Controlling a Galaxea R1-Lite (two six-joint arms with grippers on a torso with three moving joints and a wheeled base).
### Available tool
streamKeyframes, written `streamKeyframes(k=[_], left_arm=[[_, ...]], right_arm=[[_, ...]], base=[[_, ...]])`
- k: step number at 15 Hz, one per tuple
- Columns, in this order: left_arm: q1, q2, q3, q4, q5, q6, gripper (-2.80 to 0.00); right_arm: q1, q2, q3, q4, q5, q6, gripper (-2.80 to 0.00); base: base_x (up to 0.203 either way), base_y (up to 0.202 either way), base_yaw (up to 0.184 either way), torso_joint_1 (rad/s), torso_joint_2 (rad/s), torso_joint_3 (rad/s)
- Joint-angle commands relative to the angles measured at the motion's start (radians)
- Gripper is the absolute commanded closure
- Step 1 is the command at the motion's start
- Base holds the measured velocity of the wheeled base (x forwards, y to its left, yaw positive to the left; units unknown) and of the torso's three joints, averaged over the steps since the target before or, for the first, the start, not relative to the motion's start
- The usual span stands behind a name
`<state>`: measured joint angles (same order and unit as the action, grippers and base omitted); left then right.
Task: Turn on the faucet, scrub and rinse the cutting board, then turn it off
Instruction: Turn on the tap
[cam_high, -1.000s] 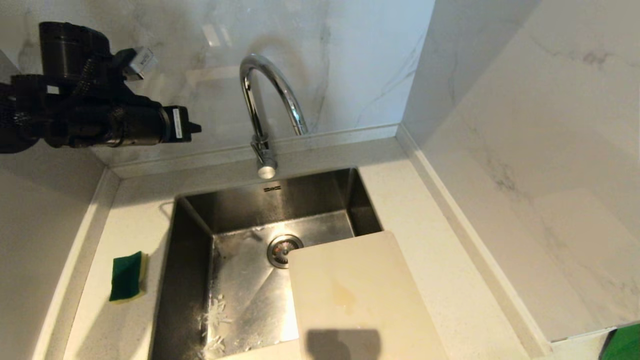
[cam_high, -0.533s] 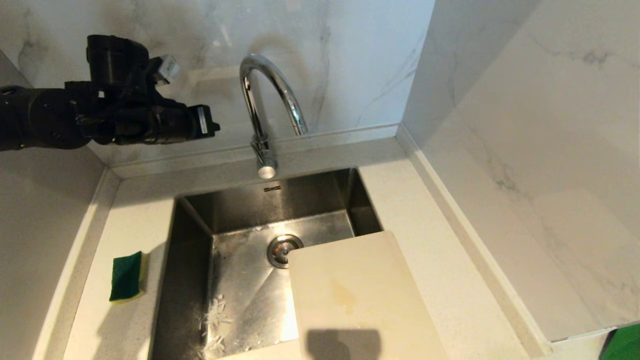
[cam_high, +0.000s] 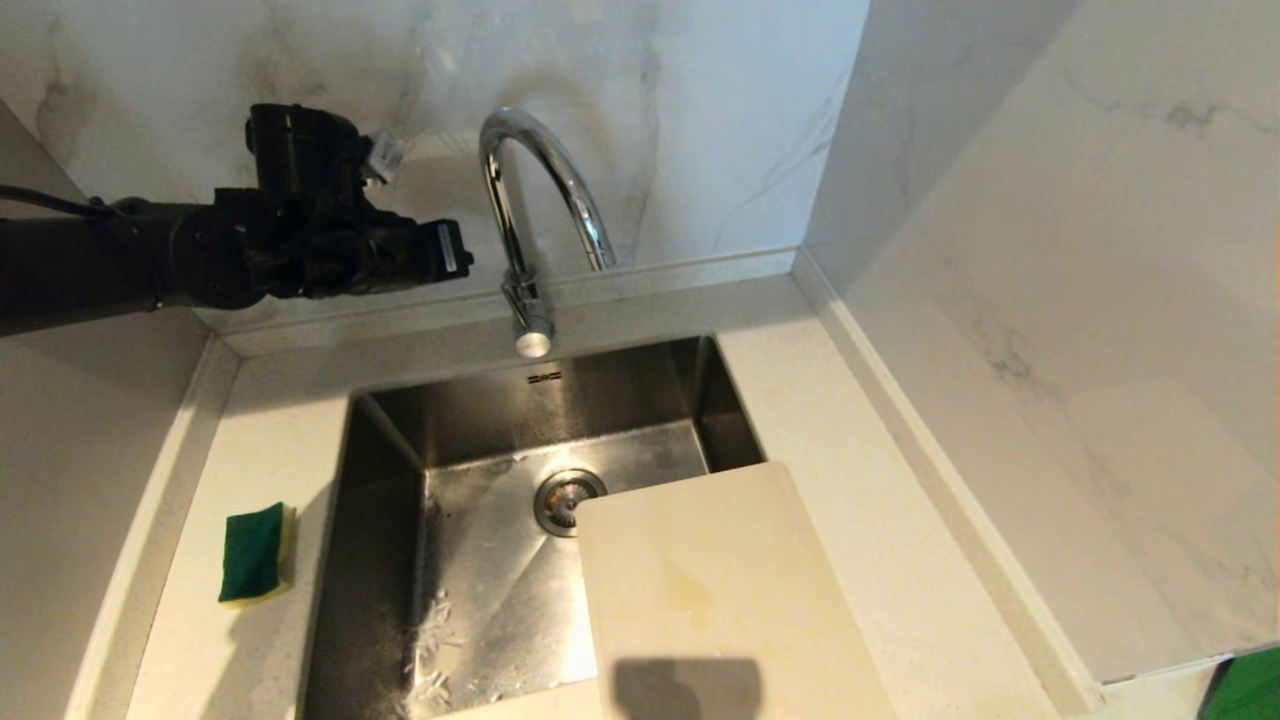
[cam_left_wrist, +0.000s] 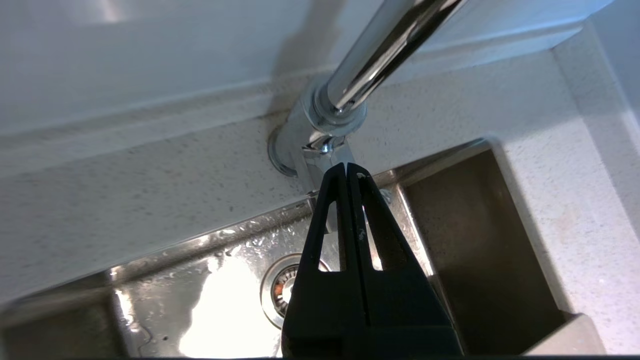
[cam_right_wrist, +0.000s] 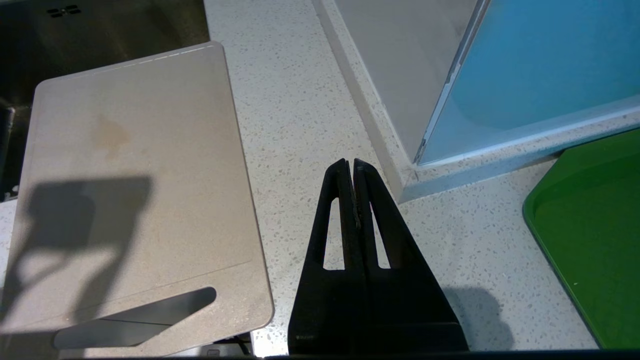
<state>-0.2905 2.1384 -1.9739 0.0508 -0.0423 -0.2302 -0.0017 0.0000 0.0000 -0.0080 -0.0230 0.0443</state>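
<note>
The left gripper (cam_left_wrist: 348, 172), fingers pressed together and empty, hovers at 9 o'clock of the faucet (cam_high: 525, 215), near its base. The cutting board (cam_high: 715, 600) lies over the sink (cam_high: 375, 560) at 5 o'clock. The right gripper (cam_right_wrist: 350, 167), pinched closed, hangs over the counter (cam_right_wrist: 300, 110).

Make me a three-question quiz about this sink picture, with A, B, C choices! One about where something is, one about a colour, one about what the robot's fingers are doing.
1. Where is the sponge?
A. left of the sink
B. inside the sink
C. on the cutting board

2. What colour is the sponge's top?
A. red
B. green
C. blue

3. The left gripper near the faucet is:
A. wide open
B. holding the sponge
C. shut, holding nothing

Answers: 1 A, it lies on the counter there. 2 B, green over yellow. 3 C, its fingers press together, empty.
</note>
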Motion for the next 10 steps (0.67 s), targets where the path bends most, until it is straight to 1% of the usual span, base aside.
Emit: streamKeyframes(k=[1,3,4,5,10], left_arm=[[-0.008,0.043,-0.008,-0.018,0.0,-0.003,0.0],[-0.018,0.07,-0.009,-0.113,0.006,-0.012,0.0],[-0.029,0.082,-0.009,-0.134,0.024,-0.014,0.0],[-0.04,0.084,-0.008,-0.143,0.041,-0.016,0.0],[-0.053,0.1,-0.01,-0.147,0.033,-0.032,0.0]], right_arm=[[0.0,0.001,0.0,-0.001,0.0,0.0,0.0],[0.0,0.0,0.0,0.0,0.0,0.0,0.0],[0.0,0.0,0.0,0.0,0.0,0.0,0.0],[0.0,0.0,0.0,-0.001,0.0,0.0,0.0],[0.0,0.0,0.0,0.0,0.0,0.0,0.0]], base=[[0.0,0.0,0.0,0.0,0.0,0.0],[0.0,0.0,0.0,0.0,0.0,0.0],[0.0,0.0,0.0,0.0,0.0,0.0],[0.0,0.0,0.0,0.0,0.0,0.0],[0.0,0.0,0.0,0.0,0.0,0.0]])
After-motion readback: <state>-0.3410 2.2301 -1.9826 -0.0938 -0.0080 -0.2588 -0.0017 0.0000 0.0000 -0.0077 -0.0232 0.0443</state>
